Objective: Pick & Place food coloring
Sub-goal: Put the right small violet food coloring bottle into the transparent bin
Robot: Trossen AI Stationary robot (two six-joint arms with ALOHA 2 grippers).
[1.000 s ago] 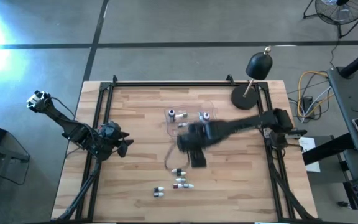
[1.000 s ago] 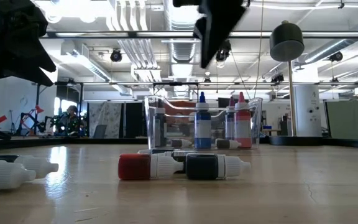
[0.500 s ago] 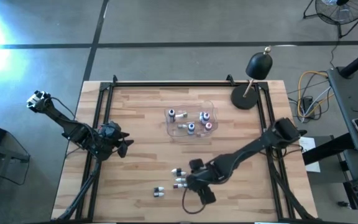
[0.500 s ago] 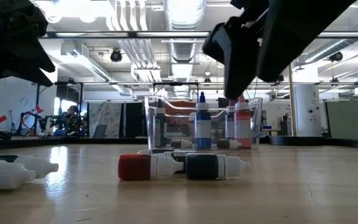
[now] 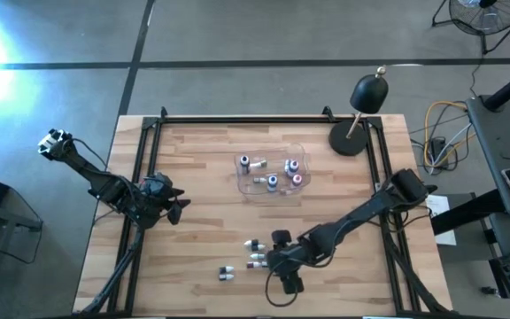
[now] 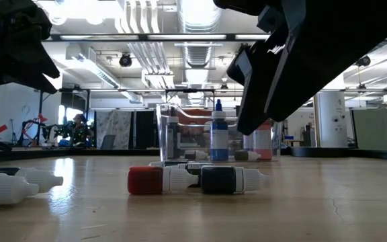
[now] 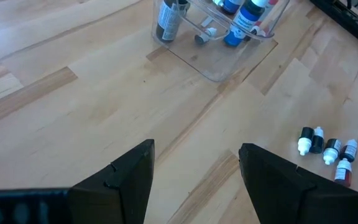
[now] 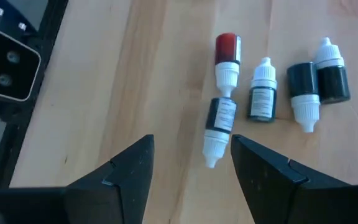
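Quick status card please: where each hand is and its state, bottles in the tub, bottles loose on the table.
right hand: open, empty, above the loose bottles near the table's front edge
left hand: open, empty, waiting at the table's left edge
tub: clear, about four bottles upright and two lying inside
loose bottles: five lying under the right hand; another pair lies apart, to their left

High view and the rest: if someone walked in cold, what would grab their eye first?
Probably the right arm stretched across the table, its open tool poised above loose little bottles lying on their sides near the front edge. Next, the clear tub mid-table with several bottles standing inside. The left tool waits, open, at the table's left edge.
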